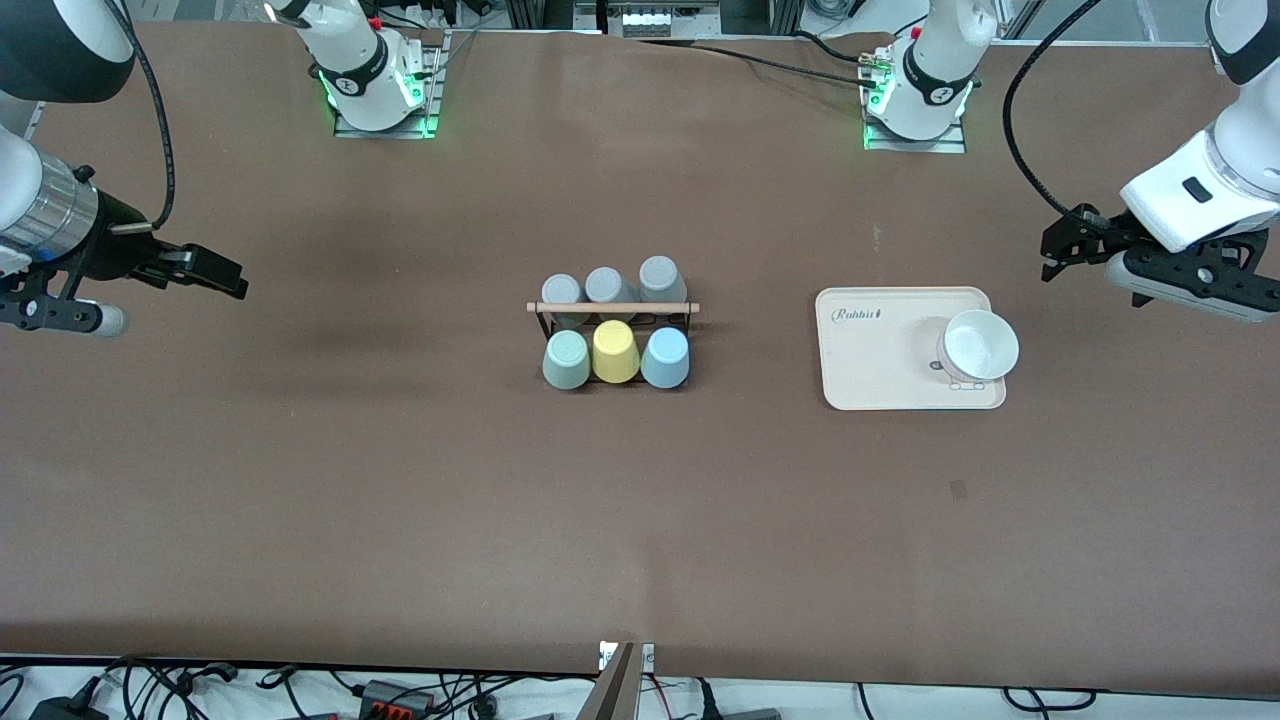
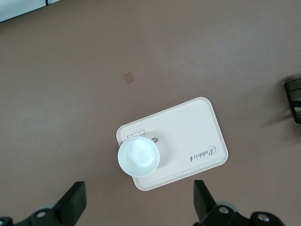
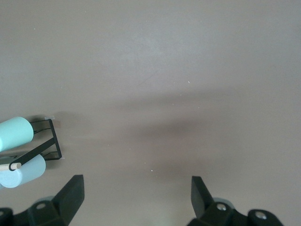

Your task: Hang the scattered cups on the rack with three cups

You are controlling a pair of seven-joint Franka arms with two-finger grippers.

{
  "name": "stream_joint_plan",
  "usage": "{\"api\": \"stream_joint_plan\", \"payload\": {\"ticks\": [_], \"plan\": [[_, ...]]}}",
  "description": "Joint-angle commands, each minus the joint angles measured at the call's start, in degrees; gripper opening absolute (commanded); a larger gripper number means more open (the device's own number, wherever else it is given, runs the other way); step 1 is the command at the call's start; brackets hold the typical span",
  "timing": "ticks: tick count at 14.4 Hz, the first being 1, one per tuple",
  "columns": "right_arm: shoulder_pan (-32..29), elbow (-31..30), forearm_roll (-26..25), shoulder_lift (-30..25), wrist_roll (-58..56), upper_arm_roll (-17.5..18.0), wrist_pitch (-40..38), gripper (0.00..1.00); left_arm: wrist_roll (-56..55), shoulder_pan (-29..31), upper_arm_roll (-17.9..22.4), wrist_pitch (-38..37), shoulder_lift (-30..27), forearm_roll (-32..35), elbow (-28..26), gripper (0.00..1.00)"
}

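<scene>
Six cups sat on the rack (image 1: 612,308) at the middle of the worktop (image 1: 400,480); both arms waited well apart from it.

The three grey cups (image 1: 607,284) filled the rack's row farther from the front camera; the mint green cup (image 1: 566,359), a yellow cup (image 1: 615,351) and the light blue cup (image 1: 665,357) filled the nearer row. The task looked finished. The right gripper (image 1: 205,272) hung over bare worktop toward the right arm's end, fingers spread and holding nothing. The left gripper (image 1: 1075,243) hovered by the beige tray (image 1: 880,360) (a white bowl (image 1: 978,345) stood on it), also spread and empty. Any sweep back toward the rack could clip the dowel and shake loosely seated cups off their pegs.
</scene>
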Motion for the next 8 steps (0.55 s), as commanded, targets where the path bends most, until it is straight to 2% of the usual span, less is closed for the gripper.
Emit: {"api": "stream_joint_plan", "payload": {"ticks": [1, 3, 8], "plan": [[-0.15, 1.59, -1.95, 0.65, -0.99, 0.2, -0.35, 1.0, 1.13, 0.28, -0.28, -0.09, -0.63, 0.5, 0.08, 1.0], [-0.15, 1.5, -4.41, 0.65, -1.86, 0.2, -0.35, 1.0, 1.13, 0.28, -0.19, -0.09, -0.63, 0.5, 0.08, 1.0], [-0.32, 1.41, -3.89, 0.65, -2.66, 0.2, -0.44, 1.0, 1.13, 0.28, -0.28, -0.09, -0.63, 0.5, 0.08, 1.0]]}}
